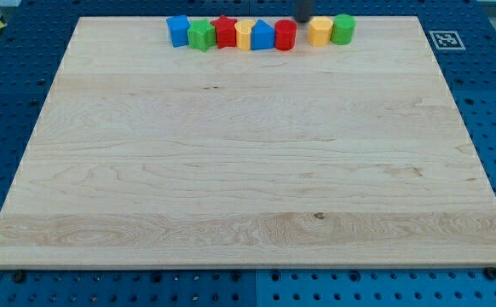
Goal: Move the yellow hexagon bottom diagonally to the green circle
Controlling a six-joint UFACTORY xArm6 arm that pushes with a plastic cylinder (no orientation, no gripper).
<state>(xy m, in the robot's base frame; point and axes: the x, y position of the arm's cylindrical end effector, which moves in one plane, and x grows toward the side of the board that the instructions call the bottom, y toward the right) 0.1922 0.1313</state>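
The yellow hexagon (pixel 320 31) sits at the view's top edge of the wooden board, touching the green circle (pixel 343 29) on its right. My rod comes in from the view's top; my tip (pixel 302 19) stands just left of and behind the yellow hexagon, between it and the red cylinder (pixel 285 35). A row of blocks runs to the left: a blue block (pixel 263 35), a yellow block (pixel 245 36), a red star (pixel 225 31), a green block (pixel 201 36) and a blue block (pixel 178 30).
The wooden board (pixel 248 162) lies on a blue perforated table. A black-and-white marker tag (pixel 445 39) sits off the board's top right corner.
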